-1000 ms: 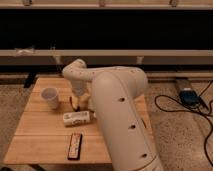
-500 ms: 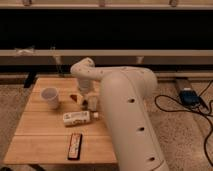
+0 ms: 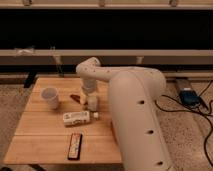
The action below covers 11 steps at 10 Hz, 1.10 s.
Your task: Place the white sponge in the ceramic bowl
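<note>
Pincer [image 3: 90, 96] shifted right, open above white sponge [image 3: 93, 103]; ceramic bowl [image 3: 75, 97] mostly hidden behind it.

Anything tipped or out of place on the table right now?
Only the white bottle lies on its side, mid-table. The white cup stands upright. The gripper is low by the white sponge.

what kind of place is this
Probably a robot test lab, not a home: a wooden table, a blue box wired up on the speckled floor, and the robot's gripper low over the table's middle.
</note>
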### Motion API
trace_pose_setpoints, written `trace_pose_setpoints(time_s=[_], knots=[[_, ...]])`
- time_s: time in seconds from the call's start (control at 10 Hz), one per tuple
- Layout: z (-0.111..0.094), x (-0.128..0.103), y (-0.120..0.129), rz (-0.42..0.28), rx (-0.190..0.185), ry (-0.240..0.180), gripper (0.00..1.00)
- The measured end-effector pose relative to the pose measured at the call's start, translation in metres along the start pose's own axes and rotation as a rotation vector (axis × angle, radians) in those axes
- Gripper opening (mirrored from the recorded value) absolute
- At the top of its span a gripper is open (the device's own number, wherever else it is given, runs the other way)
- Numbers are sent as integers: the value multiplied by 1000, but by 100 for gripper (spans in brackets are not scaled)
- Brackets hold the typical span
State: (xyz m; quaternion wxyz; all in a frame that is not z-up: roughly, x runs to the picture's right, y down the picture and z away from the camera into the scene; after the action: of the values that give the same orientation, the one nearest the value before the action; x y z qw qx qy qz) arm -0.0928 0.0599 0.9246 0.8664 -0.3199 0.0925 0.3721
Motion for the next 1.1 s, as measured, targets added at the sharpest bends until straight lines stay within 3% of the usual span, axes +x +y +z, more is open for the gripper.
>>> trace_pose_setpoints(time_s=[0.8,1.1], knots=[[18,13,12,14,-7,80,77],[22,18,14,19,-4,104,49]])
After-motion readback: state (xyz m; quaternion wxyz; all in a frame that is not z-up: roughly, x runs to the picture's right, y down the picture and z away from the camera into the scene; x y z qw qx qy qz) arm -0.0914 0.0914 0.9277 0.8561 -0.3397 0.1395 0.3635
